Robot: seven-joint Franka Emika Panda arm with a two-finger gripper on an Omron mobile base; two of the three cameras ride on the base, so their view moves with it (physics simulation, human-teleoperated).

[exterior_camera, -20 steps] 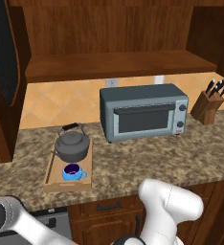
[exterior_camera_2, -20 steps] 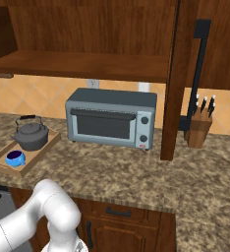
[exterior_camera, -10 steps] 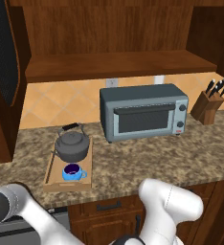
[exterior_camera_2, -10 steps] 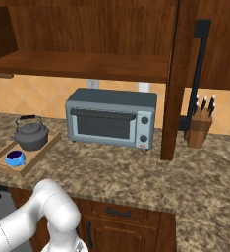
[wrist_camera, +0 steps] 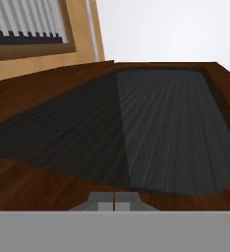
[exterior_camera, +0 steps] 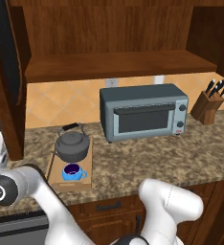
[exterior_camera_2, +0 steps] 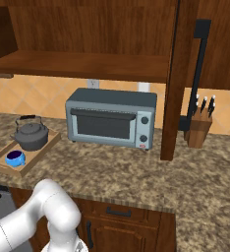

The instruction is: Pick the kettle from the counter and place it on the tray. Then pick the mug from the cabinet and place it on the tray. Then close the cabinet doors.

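Observation:
The dark grey kettle point(exterior_camera: 72, 146) point(exterior_camera_2: 31, 137) stands at the back of the light wooden tray point(exterior_camera: 87, 168) point(exterior_camera_2: 29, 161) on the granite counter point(exterior_camera: 147, 160). The blue mug point(exterior_camera: 72, 172) point(exterior_camera_2: 14, 158) sits on the tray in front of the kettle. The cabinet point(exterior_camera: 114, 64) is open, its shelf bare. My arm reaches left to the open left cabinet door point(exterior_camera: 6, 81). My gripper point(wrist_camera: 114, 202) is shut with nothing in it, close against that door's black mesh panel point(wrist_camera: 151, 133). The right door point(exterior_camera_2: 178, 78) stands open.
A grey-blue toaster oven point(exterior_camera: 142, 112) point(exterior_camera_2: 112, 118) stands mid-counter, right of the tray. A knife block point(exterior_camera: 209, 103) point(exterior_camera_2: 199, 129) is at the far right, beside the right door's black bar handle point(exterior_camera_2: 199, 74). Drawer units point(exterior_camera_2: 119, 212) lie under the counter.
My arm's elbow has risen a little at the left edge of the left base view. Kettle, mug, tray and right door have not moved; the left door has swung a little towards closed.

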